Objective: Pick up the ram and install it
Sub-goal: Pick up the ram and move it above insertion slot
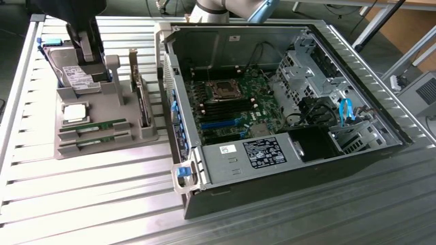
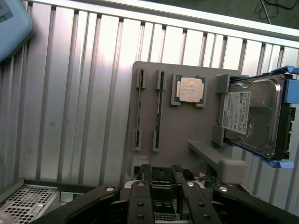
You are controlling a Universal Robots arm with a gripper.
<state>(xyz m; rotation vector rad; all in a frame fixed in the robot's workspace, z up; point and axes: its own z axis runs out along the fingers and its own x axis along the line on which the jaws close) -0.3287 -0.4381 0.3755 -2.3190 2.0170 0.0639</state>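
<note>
Hovering at the edge of the gray holder, the gripper was seen with its fingers spread apart, clear of the ram. The ram was seated lengthwise in a slot of the holder, just beside a second stick and near the processor and the hard drive.

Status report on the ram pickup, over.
Gripper open, fingers empty, over the gray holder. Ram on edge in its slot, untouched, second stick alongside. Processor beside them, not touching.
</note>
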